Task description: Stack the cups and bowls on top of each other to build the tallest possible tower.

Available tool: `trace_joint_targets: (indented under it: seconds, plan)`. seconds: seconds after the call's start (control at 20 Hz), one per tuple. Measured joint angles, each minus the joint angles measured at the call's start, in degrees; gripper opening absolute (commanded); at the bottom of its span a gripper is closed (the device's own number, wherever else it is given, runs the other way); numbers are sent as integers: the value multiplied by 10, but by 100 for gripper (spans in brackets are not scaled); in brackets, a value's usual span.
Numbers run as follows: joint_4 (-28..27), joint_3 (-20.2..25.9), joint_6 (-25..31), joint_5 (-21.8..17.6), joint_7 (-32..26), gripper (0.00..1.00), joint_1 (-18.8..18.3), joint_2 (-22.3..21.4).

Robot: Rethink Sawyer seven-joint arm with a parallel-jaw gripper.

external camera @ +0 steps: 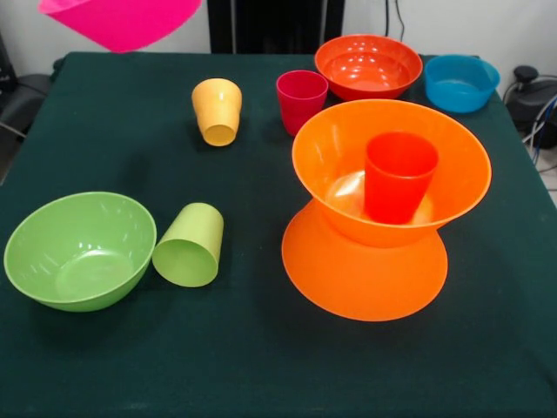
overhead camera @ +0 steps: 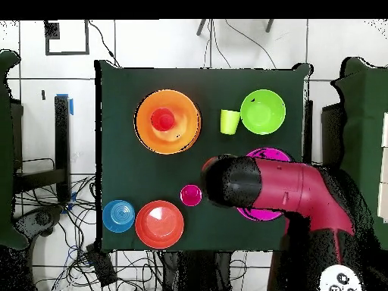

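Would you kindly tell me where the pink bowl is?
In the front view, the pink bowl hangs above the table's far left corner, up-left of the yellow cup.

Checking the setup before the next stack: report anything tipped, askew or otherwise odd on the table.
The lime green cup lies on its side beside the green bowl, mouth toward the camera. The yellow-orange cup also lies on its side. The pink bowl hangs tilted in the air above the table's far corner. The remaining cups and bowls sit level.

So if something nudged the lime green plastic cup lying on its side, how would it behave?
The lime green smooth plastic cup would probably roll, curving because it tapers. Looks light, so it may skid on the dark green tablecloth.
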Motion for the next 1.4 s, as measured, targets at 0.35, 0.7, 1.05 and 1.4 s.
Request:
trace_joint_targets:
  seconds: [0.35, 0.7, 1.05, 1.4]
  plan:
    - [0, 0, 0, 12, 0, 0, 28, 0]
    - [0, -1, 0, 26, 0, 0, 68, 0]
    - [-1, -2, 1, 43, 0, 0, 94, 0]
    - [-10, -9, 15, 59, 5, 0, 128, 1]
